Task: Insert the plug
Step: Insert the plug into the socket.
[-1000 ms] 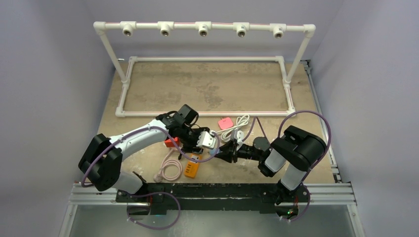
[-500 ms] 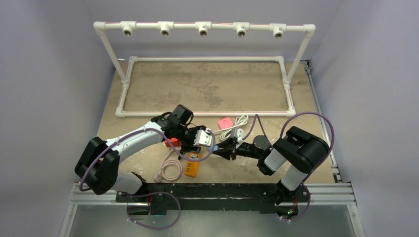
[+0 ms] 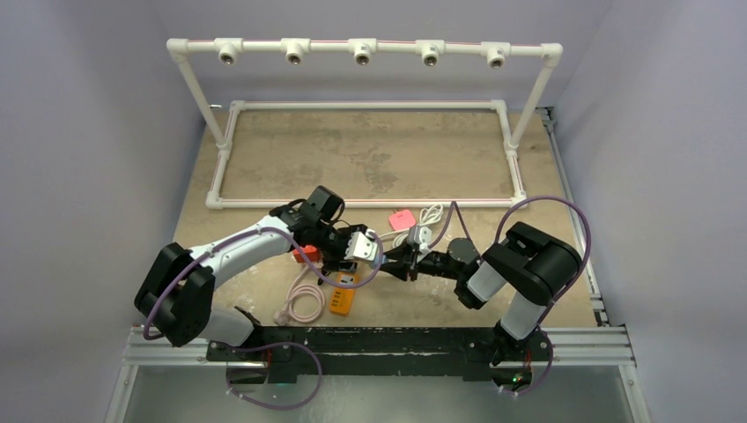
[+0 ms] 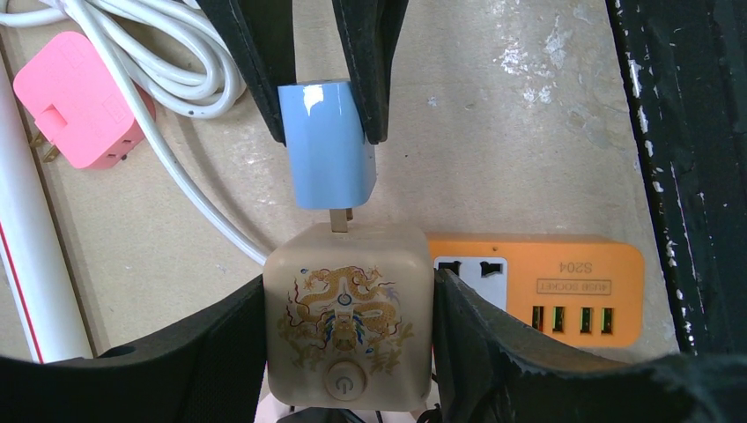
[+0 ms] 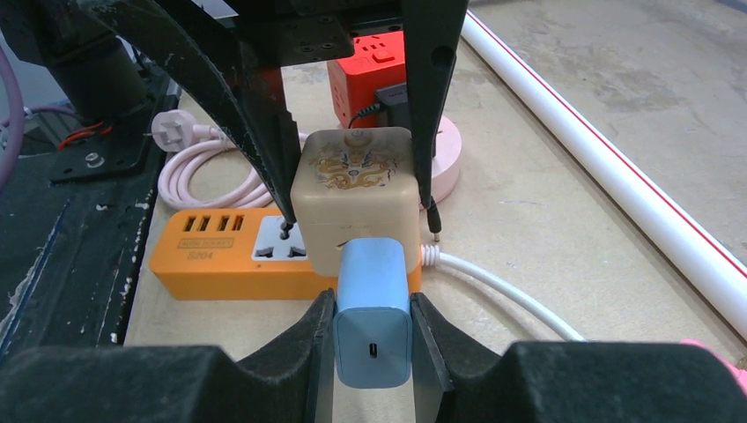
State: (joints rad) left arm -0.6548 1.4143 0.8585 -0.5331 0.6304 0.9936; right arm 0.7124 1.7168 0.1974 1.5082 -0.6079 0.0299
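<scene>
Left end effector [image 4: 348, 295] clamps the cube socket [image 5: 355, 189] as a counter-hold while the right end effector [image 5: 372, 308], clamped on the blue plug [image 4: 328, 145], presses its prongs [image 4: 341, 218], seemingly half seated, into the socket's face.

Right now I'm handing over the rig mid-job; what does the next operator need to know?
Left gripper: jaws shut on the beige dragon-print cube socket, near the orange power strip.
Right gripper: jaws shut on the blue charger.
Done: both picked up, charger prongs lined up and entering the cube's side.
Left: bare prong shows between them, so push the charger fully home.
</scene>
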